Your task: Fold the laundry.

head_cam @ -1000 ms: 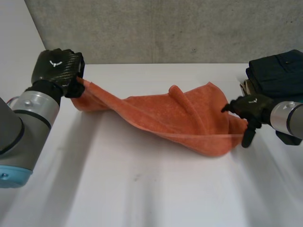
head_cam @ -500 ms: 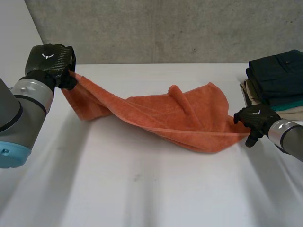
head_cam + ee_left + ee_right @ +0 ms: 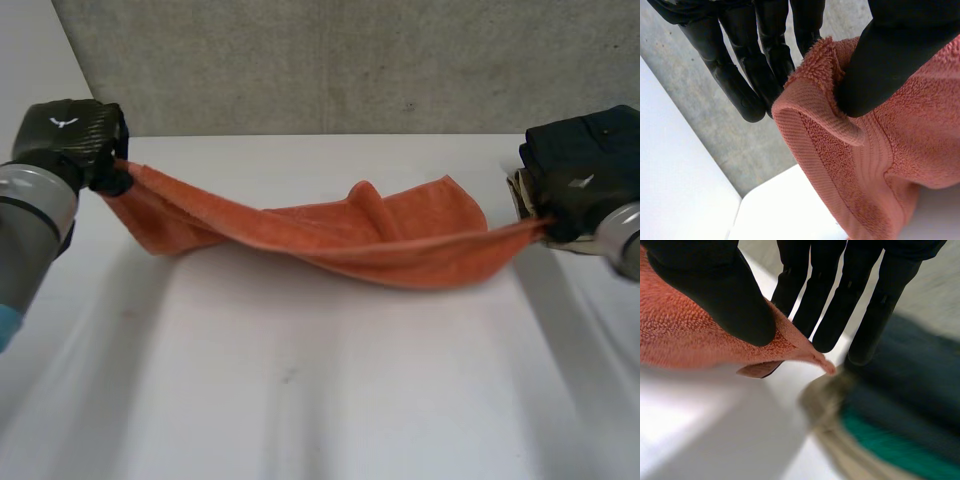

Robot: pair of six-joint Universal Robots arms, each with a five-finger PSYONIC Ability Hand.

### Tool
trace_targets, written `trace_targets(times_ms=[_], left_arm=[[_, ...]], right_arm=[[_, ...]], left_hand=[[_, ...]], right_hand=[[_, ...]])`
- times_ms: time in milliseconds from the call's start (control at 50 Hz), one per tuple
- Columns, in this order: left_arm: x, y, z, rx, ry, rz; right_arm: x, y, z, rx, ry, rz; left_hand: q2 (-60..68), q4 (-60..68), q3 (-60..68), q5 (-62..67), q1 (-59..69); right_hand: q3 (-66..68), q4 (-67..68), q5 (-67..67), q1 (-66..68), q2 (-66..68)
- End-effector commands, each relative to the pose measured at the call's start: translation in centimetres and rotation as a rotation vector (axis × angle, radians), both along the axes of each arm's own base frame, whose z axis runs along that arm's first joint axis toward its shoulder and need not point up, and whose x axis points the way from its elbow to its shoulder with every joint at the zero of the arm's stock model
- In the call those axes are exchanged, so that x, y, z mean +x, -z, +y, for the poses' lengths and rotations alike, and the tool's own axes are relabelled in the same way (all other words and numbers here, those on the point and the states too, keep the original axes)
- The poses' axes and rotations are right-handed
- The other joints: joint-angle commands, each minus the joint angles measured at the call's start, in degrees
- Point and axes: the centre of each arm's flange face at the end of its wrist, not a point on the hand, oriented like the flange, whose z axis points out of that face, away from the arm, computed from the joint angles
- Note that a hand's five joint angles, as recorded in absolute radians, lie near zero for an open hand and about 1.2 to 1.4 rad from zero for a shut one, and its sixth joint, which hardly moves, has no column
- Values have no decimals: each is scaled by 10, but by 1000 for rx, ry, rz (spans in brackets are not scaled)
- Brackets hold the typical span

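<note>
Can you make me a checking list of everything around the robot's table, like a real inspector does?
Surface: white table, plain and flat.
Job's things: orange towel stretched between both hands, sagging and bunched in the middle; stack of folded clothes beside the right robot hand.
Clutter: nothing seen.
Robot hands: left robot hand pinches one end of the towel under its thumb; right robot hand pinches the corner at the other end.
Cables: nothing seen.
Surroundings: grey concrete wall behind the table.
</note>
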Motion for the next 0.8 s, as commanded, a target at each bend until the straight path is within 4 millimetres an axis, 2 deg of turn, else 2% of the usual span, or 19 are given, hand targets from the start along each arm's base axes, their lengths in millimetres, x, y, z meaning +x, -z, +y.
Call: trace_targets(times_ms=[20,80,140,180,260,280,340,380,420,460,500,520,580,600,660,680,700,740,800], left_arm=[[18,-21,17,90,8,-23],[26,-30,23,131,9,-25],[29,-34,28,180,12,-30],[30,-33,30,205,13,-38],[29,-18,23,284,14,-72],[28,-8,17,309,15,-87],[25,9,5,344,16,-116],[21,23,-11,350,15,-144],[18,27,-24,328,8,-150],[13,26,-46,262,-3,-144],[8,18,-64,177,-14,-128],[4,3,-83,64,-25,-105],[1,-25,-108,-123,-47,-44],[0,-49,-119,-260,-56,16],[1,-85,-128,-451,-56,133],[2,-100,-129,-542,-47,206],[3,-107,-129,-584,-38,238],[6,-119,-128,-665,-23,321],[9,-117,-128,-683,-25,356]], right_arm=[[-35,-103,24,-69,67,58],[-39,-138,40,-71,93,107],[-39,-157,53,-53,103,162],[-34,-160,58,-40,87,180],[-16,-148,58,-13,24,214],[-6,-139,56,-1,-1,228],[6,-122,50,23,-15,253],[12,-104,39,33,-5,282],[15,-94,27,9,10,289],[21,-89,4,-90,41,287],[24,-95,-12,-192,78,275],[24,-107,-29,-311,133,253],[24,-135,-50,-509,217,175],[23,-159,-59,-649,256,95],[22,-186,-64,-816,277,-49],[23,-204,-62,-908,267,-133],[23,-212,-60,-953,261,-170],[24,-221,-55,-1008,244,-232],[26,-221,-52,-1016,228,-233]], left_hand=[[114,115,119,144,130],[114,115,119,144,130],[114,115,119,144,130],[114,115,119,144,130],[114,115,119,144,130],[114,115,119,144,130],[114,115,119,144,130],[114,115,119,144,130],[114,115,119,144,130],[114,115,119,144,130],[114,115,119,144,130],[114,115,119,144,130],[114,115,119,144,130],[114,115,119,144,130],[114,115,119,144,130],[114,115,119,144,130],[114,115,119,144,130],[114,115,119,144,130],[114,115,119,144,130]], right_hand=[[121,115,126,154,123],[121,115,126,154,123],[121,115,126,154,123],[121,115,126,154,123],[121,115,126,154,123],[121,115,126,154,123],[121,115,126,154,123],[121,115,126,154,123],[121,115,126,154,123],[121,115,126,154,123],[121,115,126,154,123],[121,115,126,154,123],[121,115,126,154,123],[121,115,126,154,123],[121,115,126,154,123],[121,115,126,154,123],[121,115,126,154,123],[121,115,126,154,123],[121,115,126,154,123]])
